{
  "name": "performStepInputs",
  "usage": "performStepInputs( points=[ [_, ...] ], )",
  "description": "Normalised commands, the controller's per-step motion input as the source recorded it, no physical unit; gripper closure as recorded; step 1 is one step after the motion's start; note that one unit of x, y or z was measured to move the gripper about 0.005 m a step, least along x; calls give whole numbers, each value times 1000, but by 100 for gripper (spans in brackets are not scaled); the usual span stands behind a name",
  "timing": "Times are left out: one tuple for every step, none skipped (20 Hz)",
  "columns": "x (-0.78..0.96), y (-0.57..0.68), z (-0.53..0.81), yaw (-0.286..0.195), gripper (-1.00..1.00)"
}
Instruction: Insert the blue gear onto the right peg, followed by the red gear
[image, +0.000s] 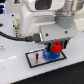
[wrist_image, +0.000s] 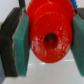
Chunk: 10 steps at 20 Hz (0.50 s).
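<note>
Between your gripper's (wrist_image: 50, 40) teal pads (wrist_image: 21, 42) sits the red gear (wrist_image: 50, 37), clamped on both flanks, its hub hole facing the wrist camera. Below it in the exterior view you have the blue gear (image: 49, 54) lying on the black-bordered plate (image: 35, 59), apparently already seated on the right peg, which the gears hide. So, by my reading, the first half is done and only lowering and releasing the red one remains. Beside it stands the other pin (image: 35, 56), thin and near. Nothing else crowds the plate on the white table (image: 15, 72); alignment of hole to peg can't be judged.
</note>
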Motion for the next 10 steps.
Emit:
performStepInputs(
  points=[
    [0, 0, 229, 0, 100],
    [0, 0, 397, 0, 100],
    [0, 0, 500, 0, 100],
    [0, -29, 457, 0, 100],
    [0, -17, 240, 0, 100],
    [31, 2, 31, 0, 100],
    [39, 4, 5, 0, 100],
    [18, -3, 46, 0, 100],
    [14, 2, 157, 0, 100],
    [34, -4, 75, 0, 100]
  ],
)
